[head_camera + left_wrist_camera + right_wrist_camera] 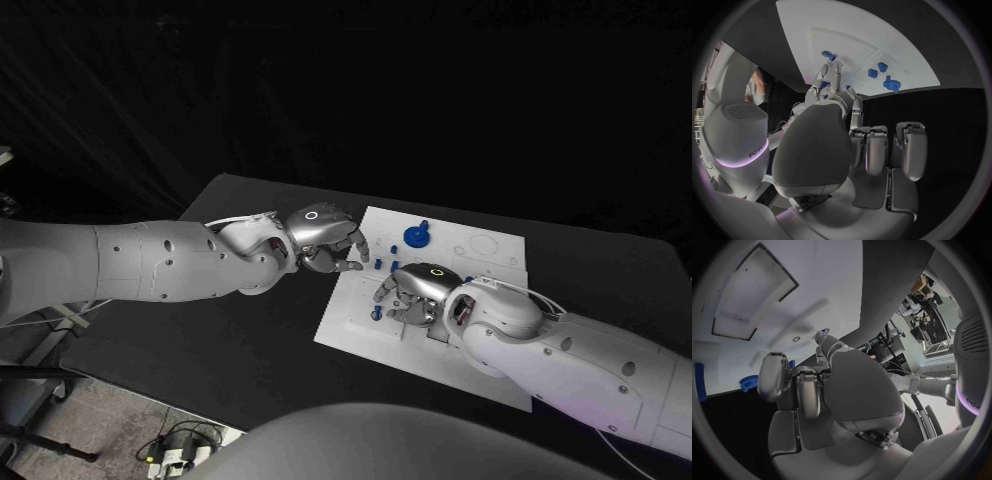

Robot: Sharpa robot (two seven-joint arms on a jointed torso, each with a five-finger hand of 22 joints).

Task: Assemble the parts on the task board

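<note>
Blue parts (417,236) lie on the white task board (483,250), the largest near its far edge. Left hand (326,236), fingers curled, grasp indiscernible, hovers at the left edge; right hand (414,291), grasp also indiscernible, hovers over the board's middle. Seat each part squarely, lowering slowly.

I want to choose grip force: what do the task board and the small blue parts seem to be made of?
The task board looks like matte white plastic: flat, uniform, with shallow moulded recesses and no glare. The blue parts look like solid-coloured plastic, perhaps printed or moulded: even colour, dull surface. Neither material is certain from these views.
</note>
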